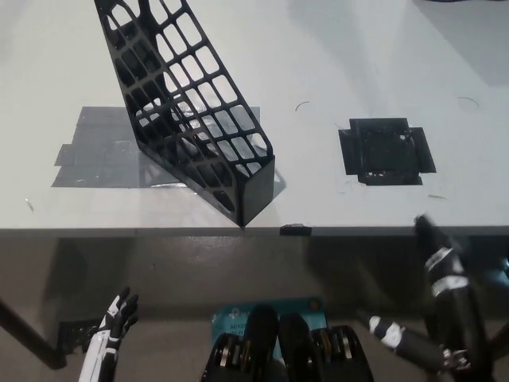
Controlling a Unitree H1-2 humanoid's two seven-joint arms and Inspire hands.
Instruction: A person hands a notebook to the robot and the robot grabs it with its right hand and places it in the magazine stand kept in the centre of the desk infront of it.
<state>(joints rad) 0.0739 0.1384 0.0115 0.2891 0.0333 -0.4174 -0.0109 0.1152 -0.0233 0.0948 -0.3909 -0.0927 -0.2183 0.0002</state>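
A black lattice magazine stand stands on the white desk, its low front corner at the desk's near edge and its tall back tilted toward the far left. No notebook shows in the head view. My black right hand hangs below the desk's edge at the lower right, fingers apart and pointing up, holding nothing. At the lower left my white left hand rests below the desk edge with its fingers spread.
Grey tape patches lie on the desk under and to the left of the stand. A black taped square marks the desk to the right. A small black tab sits on the near edge.
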